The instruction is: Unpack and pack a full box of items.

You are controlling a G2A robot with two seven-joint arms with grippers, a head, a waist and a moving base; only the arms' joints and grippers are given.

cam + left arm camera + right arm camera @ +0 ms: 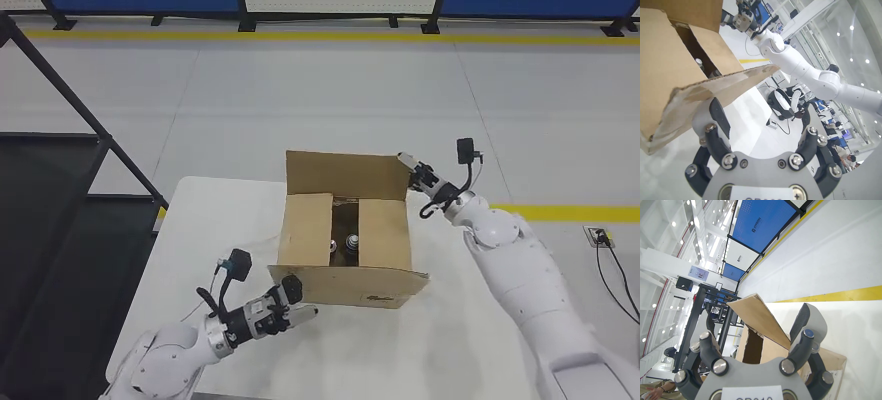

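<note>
right arm [520,265], left arm [170,358]: white rounded shells, black cables | left gripper [761,109], right gripper [755,311]: grey plate, black links, silver screws, white label

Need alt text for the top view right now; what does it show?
A cardboard box stands on a white table, flaps partly open, with bottle tops showing in the gap. The left tool sits open at its near corner; the right tool is open at the far corner by the raised flap.

White table [450,330]. Pale grey floor [300,90] with yellow lines [300,36]. Blue panels [761,228] on black frames. Black rack [50,200] off the table's left edge. Ceiling lights [673,223] overhead.
</note>
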